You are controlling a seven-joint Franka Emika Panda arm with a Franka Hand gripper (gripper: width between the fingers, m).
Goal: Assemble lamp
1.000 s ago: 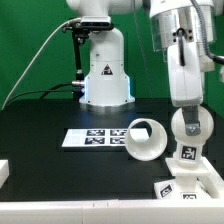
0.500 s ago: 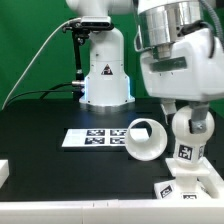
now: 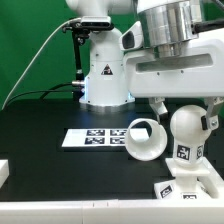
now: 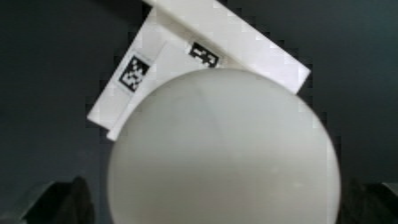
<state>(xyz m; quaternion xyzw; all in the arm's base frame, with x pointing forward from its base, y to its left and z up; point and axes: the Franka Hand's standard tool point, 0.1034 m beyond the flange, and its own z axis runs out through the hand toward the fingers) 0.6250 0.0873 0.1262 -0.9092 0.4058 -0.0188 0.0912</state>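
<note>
The round white bulb point(image 3: 188, 126) stands upright on its tagged stem point(image 3: 183, 153) on the flat square base point(image 3: 186, 186), at the front of the exterior view's right. My gripper point(image 3: 187, 105) is open directly above it, one finger on each side of the bulb's top and not closed on it. In the wrist view the bulb point(image 4: 222, 150) fills most of the picture, with the base point(image 4: 192, 62) behind it and my dark fingertips point(image 4: 64, 200) at either side. The tapered hollow shade point(image 3: 146, 139) lies on its side just left of the bulb.
The marker board point(image 3: 92, 138) lies flat on the black table left of the shade. The large white robot pedestal point(image 3: 105, 76) stands at the back with a cable running left. A white block point(image 3: 3, 172) sits at the left edge.
My arm has moved slightly sideways and up over the bulb, so the open fingers now straddle its top. The bulb has turned on the base; the base and shade have not moved.
</note>
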